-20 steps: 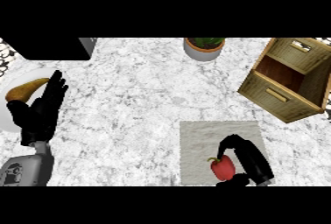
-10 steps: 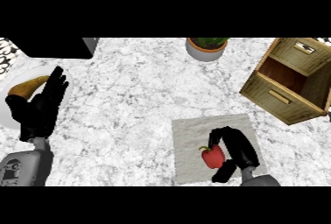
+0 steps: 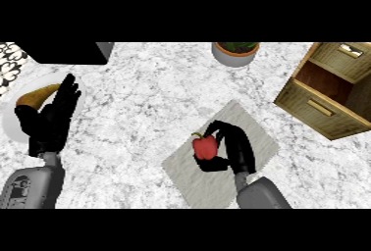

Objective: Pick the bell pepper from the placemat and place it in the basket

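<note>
The right hand [image 3: 233, 147] was curled round the small red bell pepper with its yellowish-green stem [image 3: 205, 146], fingers arching over the top of it and the thumb tucked in below, so the pepper showed only on the hand's left side. Hand and pepper sat over the pale grey rectangular placemat [image 3: 190, 179], which lay at a slant on the white-and-grey marbled desk [image 3: 145, 93]. I could not tell whether the pepper was touching the mat or held just clear of it. The grey forearm came up from the lower edge beneath the hand.

The tan drawer cabinet with its dark wooden inside [image 3: 330, 88] stood well apart, up at the right edge of the desk, tilted at an angle to the mat. Its open compartment faced upward.

Over on the left, the left hand [image 3: 51, 120] rested open with its fingers straight and pointing up, overlapping the rim of a round white plate [image 3: 11, 122]. A curved brownish-yellow food item [image 3: 36, 95] lay on that plate, just beside the fingers.

At the far edge stood a grey pot holding a green plant [image 3: 235, 51], and a flat black object [image 3: 62, 51] sat at the top left corner.
</note>
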Tool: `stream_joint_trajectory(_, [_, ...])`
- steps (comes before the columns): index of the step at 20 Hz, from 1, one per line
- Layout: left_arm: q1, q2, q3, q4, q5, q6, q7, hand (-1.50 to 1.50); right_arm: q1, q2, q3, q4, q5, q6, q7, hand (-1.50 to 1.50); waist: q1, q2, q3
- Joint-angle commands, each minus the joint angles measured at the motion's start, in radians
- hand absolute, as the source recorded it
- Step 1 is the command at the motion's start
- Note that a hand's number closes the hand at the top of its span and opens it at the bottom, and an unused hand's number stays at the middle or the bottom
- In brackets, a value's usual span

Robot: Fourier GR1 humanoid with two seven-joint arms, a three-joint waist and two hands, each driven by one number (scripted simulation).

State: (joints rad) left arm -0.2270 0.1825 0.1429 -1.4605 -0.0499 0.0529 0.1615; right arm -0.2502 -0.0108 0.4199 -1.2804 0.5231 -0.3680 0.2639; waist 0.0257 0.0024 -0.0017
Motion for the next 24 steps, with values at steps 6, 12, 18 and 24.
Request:
stream_joint_trajectory(6, [0.014, 0.037, 0.037, -0.057, 0.027, -0.013, 0.062, 0.0, -0.14, 0.011, 0.095, -0.242, -0.029, -0.259, 0.211, 1.5, -0.023, -0.007, 0.001])
stream_joint_trajectory(12, [0.005, -0.006, 0.005, -0.046, 0.006, 0.014, 0.049, 0.0, -0.33, 0.001, -0.019, -0.365, 0.211, -0.093, 0.539, 1.5, -0.034, -0.007, 0.001])
stream_joint_trajectory(18, [0.013, -0.014, -0.003, -0.022, -0.016, 0.023, 0.014, 0.0, -0.469, -0.014, -0.21, -0.384, 0.209, -0.041, 0.623, 1.5, -0.025, -0.003, 0.001])
stream_joint_trajectory(24, [0.002, 0.0, 0.013, 0.022, -0.002, -0.001, -0.014, 0.0, -0.656, -0.073, -0.37, -0.2, 0.212, -0.029, 0.62, 1.5, -0.021, 0.0, 0.001])
